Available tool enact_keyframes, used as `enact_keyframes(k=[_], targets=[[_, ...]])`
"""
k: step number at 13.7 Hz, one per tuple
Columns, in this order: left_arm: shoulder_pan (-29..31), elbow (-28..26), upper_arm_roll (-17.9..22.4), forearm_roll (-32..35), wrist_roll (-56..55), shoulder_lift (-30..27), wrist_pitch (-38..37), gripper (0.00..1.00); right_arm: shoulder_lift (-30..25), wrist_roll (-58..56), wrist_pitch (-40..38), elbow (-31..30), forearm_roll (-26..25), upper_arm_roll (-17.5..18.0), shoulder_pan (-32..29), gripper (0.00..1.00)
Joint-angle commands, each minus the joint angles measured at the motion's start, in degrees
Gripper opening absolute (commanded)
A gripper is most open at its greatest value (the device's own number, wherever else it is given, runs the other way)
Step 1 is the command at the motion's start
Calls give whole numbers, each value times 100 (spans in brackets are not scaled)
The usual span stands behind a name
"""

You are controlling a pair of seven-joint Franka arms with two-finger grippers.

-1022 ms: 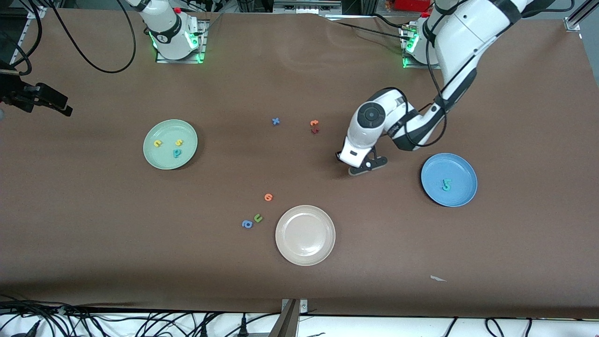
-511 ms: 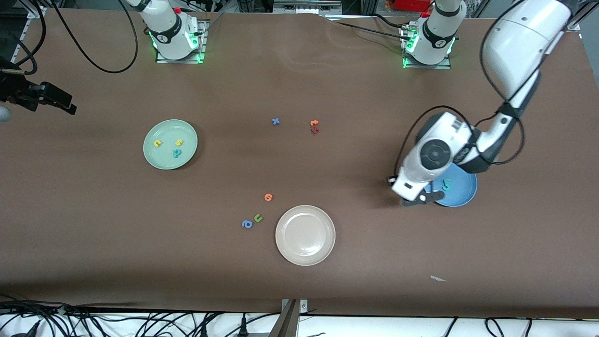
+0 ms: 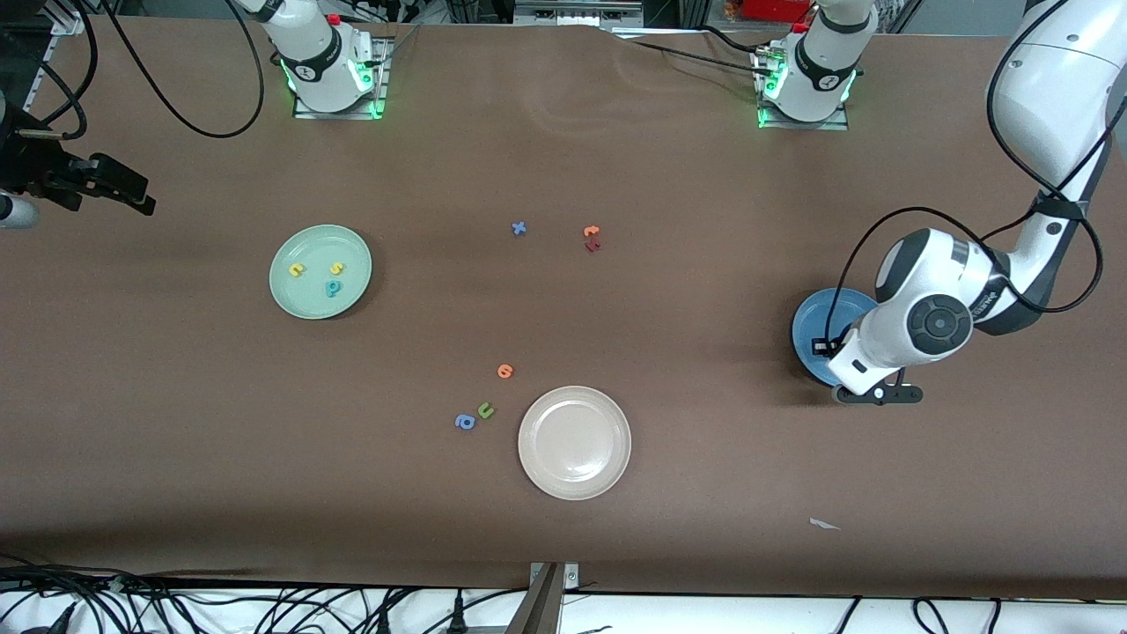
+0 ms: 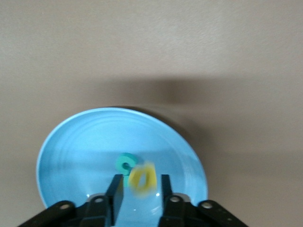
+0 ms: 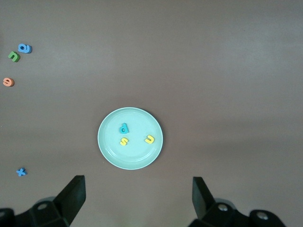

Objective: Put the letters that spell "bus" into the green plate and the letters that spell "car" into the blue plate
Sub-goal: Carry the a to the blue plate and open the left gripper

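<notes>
While the left claw (image 4: 139, 189) is being held over the round medium-blue plate (image 3: 814, 321) at the left arm's end of the table (image 3: 704, 440), a yellow rounded D-like foam letter (image 4: 142, 178) is being seen blurred between its fingers (image 4: 115, 189), which are parted wider than the letter; whether the letter is being touched by them cannot be told. A teal foam letter is being shown lying in the blue plate, just beside the yellow letter in the left wrist view. The thin teal piece cannot be made out.

Toward the right arm's end of the table, the round pale mint-green plate (image 3: 304, 295) is being occupied by three letters: a teal "b" (image 3: 333, 287), a yellow "u" (image 3: 297, 269) and a yellow "s" (image 3: 336, 268), all lying apart from one another. The right claw (image 5: 137, 198) is being held high over the table near that plate, its fingers spread wide with nothing between them.

Between the two plates, a blue "x" (image 3: 519, 228) and a pair of orange and dark red letters (image 3: 592, 238) are being left on the table. Nearer the front camera, an orange letter (image 3: 504, 371), a green "u" (image 3: 485, 409) and a blue "a" (image 3: 465, 422) are being seen beside a round beige-white plate (image 3: 574, 480).
</notes>
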Motion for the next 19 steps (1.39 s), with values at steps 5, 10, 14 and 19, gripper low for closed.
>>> enact_keyframes(k=[5, 10, 14, 19], targets=[[186, -2, -50, 126, 164, -155, -197, 100, 47, -88, -98, 126, -3, -15, 20, 100], [-836, -72, 1235, -1282, 783, -1110, -372, 100, 47, -88, -107, 126, 5, -15, 20, 100], [-2219, -72, 2961, -2816, 1903, -2051, -1083, 100, 47, -88, -115, 126, 5, -15, 20, 100], [-2714, 69, 3422, -3019, 2036, -2905, -1656, 100, 47, -88, -107, 126, 5, -24, 20, 100]])
